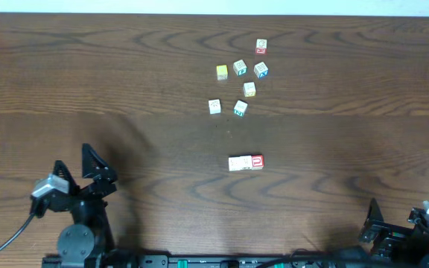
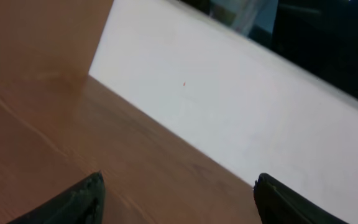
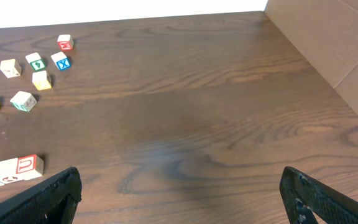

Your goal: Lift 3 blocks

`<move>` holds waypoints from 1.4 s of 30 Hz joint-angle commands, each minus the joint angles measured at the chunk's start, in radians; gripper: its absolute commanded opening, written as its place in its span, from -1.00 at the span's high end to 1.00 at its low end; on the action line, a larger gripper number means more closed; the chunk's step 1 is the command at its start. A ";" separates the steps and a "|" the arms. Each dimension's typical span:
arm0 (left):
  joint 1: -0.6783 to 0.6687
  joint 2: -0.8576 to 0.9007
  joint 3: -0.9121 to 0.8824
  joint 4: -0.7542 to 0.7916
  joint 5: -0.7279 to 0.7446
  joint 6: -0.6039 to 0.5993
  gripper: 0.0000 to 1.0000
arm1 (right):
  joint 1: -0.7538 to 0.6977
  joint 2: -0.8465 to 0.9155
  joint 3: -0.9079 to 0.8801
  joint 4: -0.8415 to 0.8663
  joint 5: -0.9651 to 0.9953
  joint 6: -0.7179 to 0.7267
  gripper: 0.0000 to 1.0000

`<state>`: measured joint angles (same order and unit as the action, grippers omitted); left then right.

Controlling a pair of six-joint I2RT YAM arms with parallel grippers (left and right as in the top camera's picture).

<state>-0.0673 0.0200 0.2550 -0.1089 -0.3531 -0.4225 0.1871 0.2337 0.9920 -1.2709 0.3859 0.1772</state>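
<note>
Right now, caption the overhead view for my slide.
Left hand and right hand, both open, sit short of a row of blocks; loose cubes beyond.

- Surface: bare wood across the left half and the far right, giving broad passage on both sides.
- Row of three blocks: touching side to side, right of centre. It is the only obstacle in the near field, with bare wood on every side.
- Cluster of seven cubes: on the far side, beyond the row. The gaps between cubes are narrow, and a wide bare strip separates the cluster from the row.
- Left tool: at the near-left edge, fingers spread wide, well apart from every cube.
- Right tool: at the near-right corner, fingers spread wide. Bare wood lies ahead, and the row sits to its front-left.
- Brown panel: bounds the wood on the right of the right wrist view.
</note>
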 commanded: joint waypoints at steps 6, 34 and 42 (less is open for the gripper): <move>0.045 -0.019 -0.127 -0.013 0.001 -0.021 -0.54 | -0.002 0.007 0.001 -0.001 0.002 0.001 -0.98; 0.050 -0.016 -0.221 -0.008 0.054 0.089 -0.55 | -0.002 0.007 0.001 -0.001 0.002 0.001 -0.98; 0.050 -0.016 -0.221 -0.008 0.054 0.089 -0.55 | -0.007 0.006 0.001 0.000 0.056 -0.046 -0.98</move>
<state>-0.0223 0.0101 0.0628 -0.1066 -0.3115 -0.3576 0.1871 0.2356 0.9920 -1.2713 0.3874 0.1745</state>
